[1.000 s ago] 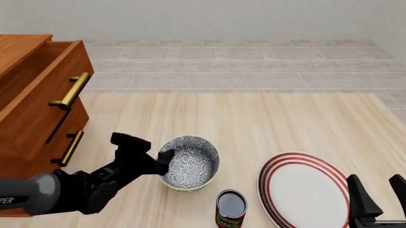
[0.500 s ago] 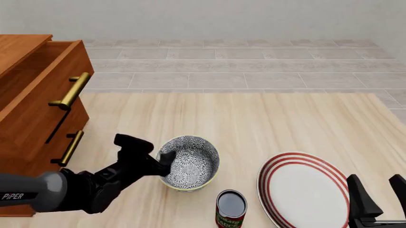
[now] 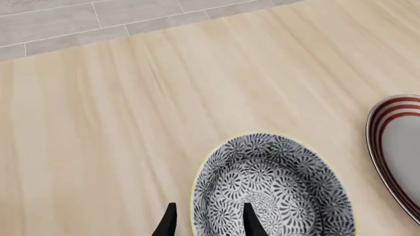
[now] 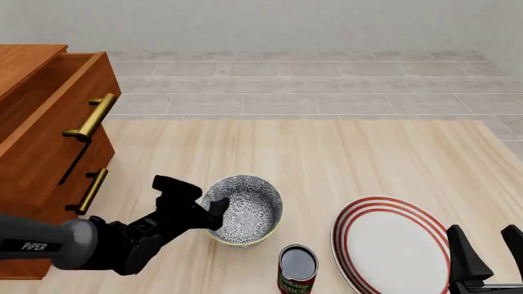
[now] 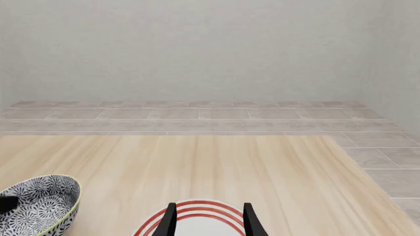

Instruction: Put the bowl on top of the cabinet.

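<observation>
"PiPER" lettering on left arm — fingers straddling bowl rim.

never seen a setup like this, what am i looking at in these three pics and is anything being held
These are simulator renders of two robot arms at a pale wooden table. One picture looks down from above and behind the arms; the other two come from cameras mounted just behind each hand. The left hand straddles the rim of the small round grey-and-white patterned bowl, one finger inside, one outside; whether it is gripping is unclear. The right hand is open over the flat white plate with red rings. A dark tin can stands nearby, and the big reddish-brown wooden cabinet sits left.
</observation>
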